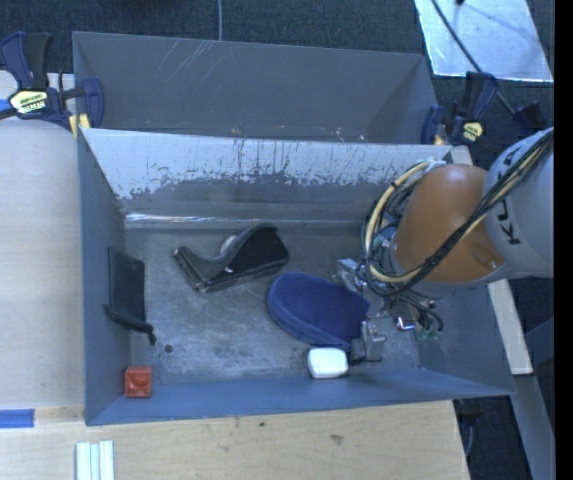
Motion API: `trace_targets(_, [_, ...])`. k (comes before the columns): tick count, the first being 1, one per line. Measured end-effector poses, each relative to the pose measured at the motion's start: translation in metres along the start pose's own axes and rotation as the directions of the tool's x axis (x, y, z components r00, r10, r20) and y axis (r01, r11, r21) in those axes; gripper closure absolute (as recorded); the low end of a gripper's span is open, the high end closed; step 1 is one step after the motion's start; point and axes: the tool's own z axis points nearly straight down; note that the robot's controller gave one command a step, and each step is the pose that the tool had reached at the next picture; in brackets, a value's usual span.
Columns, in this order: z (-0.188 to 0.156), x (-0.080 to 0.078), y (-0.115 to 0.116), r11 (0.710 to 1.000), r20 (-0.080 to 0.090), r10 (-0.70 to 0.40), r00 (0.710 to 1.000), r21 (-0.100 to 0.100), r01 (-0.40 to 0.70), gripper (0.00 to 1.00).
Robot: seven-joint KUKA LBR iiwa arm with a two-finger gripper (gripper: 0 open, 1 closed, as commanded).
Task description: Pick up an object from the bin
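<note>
We log the gripper (371, 340) low in the lower right of the bin (266, 393), under the arm's orange cover. It sits at the right edge of a dark blue rounded object (309, 307) and just above a small white block (328, 363) by the near wall. We cannot tell whether it is open, closed, or gripping anything. A black wedge-shaped object (234, 257) lies mid-floor, a flat black piece (126, 288) at left, and a small red block (138, 381) at lower left.
</note>
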Motion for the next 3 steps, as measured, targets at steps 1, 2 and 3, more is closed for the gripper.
trace_targets(1, [-0.004, -0.003, -0.003, 1.0, 0.007, 0.002, 1.0, 0.002, -0.002, 1.0])
trace_targets(2, [-0.109, -0.045, -0.02, 1.0, 0.008, 0.011, 1.0, 0.003, -0.011, 1.0])
trace_targets(3, [-0.287, -0.071, -0.019, 1.0, 0.009, 0.016, 1.0, 0.003, -0.016, 1.0])
